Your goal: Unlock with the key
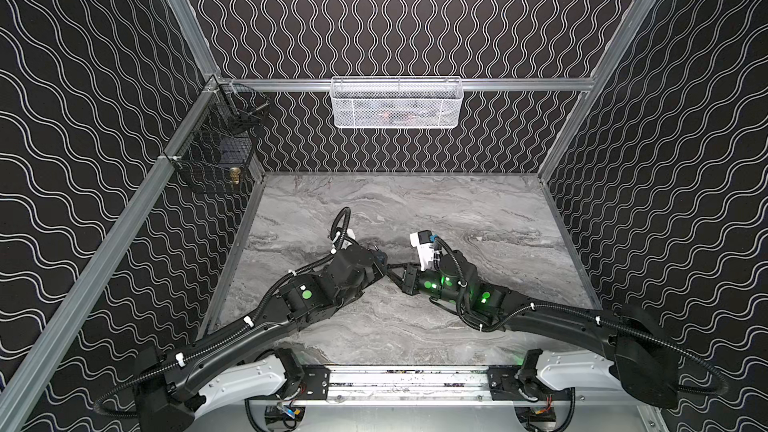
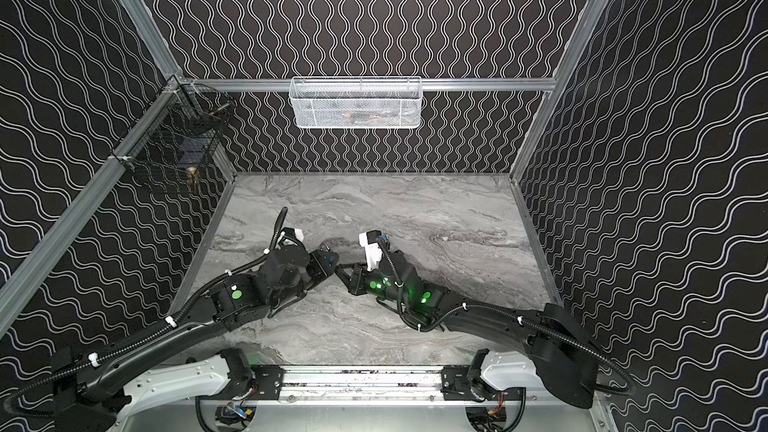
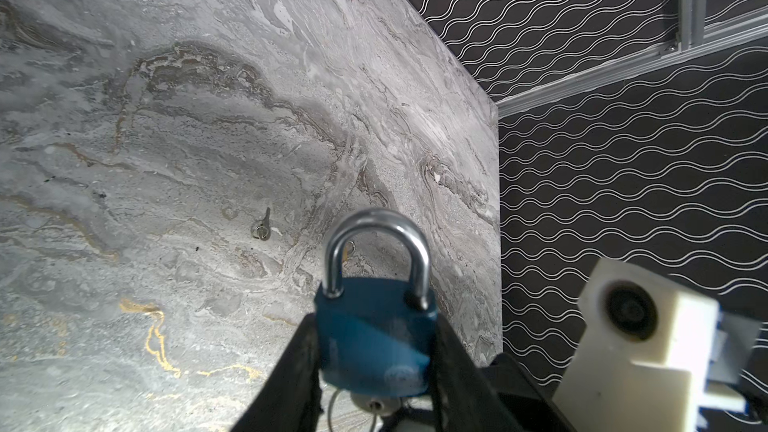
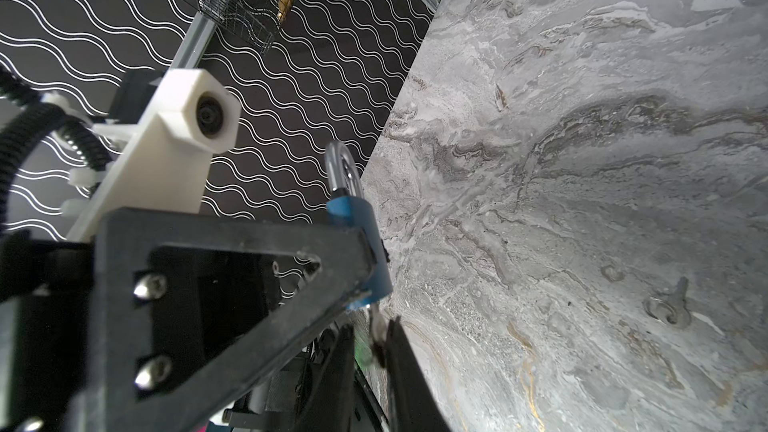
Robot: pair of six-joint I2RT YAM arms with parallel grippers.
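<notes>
I can read no words, numbers or brand anywhere I look. The blue padlock [image 3: 374,347] in my left hand [image 3: 374,320] carries a pale oval mark [image 3: 400,376] on its face near the keyhole end, but it is too blurred to spell out.

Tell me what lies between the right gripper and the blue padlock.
A key, seated in the underside of the blue padlock, spans that gap, its head between the fingers of the right gripper. The right wrist view shows it.
</notes>
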